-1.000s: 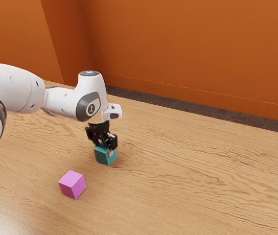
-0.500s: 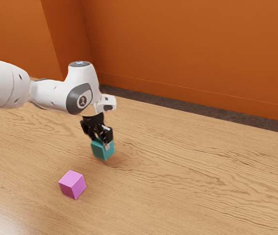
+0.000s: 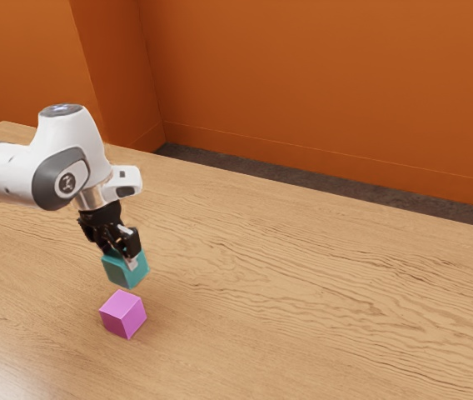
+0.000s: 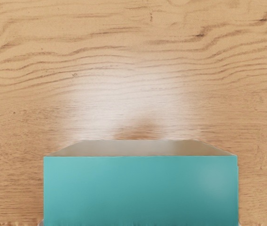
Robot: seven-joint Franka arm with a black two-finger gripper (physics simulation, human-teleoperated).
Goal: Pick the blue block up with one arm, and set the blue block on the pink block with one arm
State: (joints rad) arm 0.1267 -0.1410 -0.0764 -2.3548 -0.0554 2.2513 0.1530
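Teal block [image 3: 122, 272] sits clamped in the hand [image 3: 125, 255], whose black fingers [image 3: 128, 242] press on it from two sides near its top. The block is held off the bench [image 3: 320, 283], tilted a little, with one corner pointing down. In the wrist view the same teal block [image 4: 140, 190] appears just under the hand as a broad, flat teal face with a paler top edge. Past it lies the light wood grain of the bench [image 4: 133, 66], with a soft shadow on the boards just beyond the block.

Just below the hand, the pink block [image 3: 122, 313] rests on the bench, standing square on its base with one edge turned toward the camera. In the exterior view a thin sliver of wood shows between the low corner of the teal block and the top of the pink one, so the two are apart. Whether one is straight over the other cannot be told from this angle.

Behind the hand, the white arm [image 3: 49, 162] runs back to the exterior view's left, its last joint bent so the hand points down. Orange walls [image 3: 320, 75] stand well beyond the hand, with a dark strip of floor [image 3: 345, 185] at their foot.
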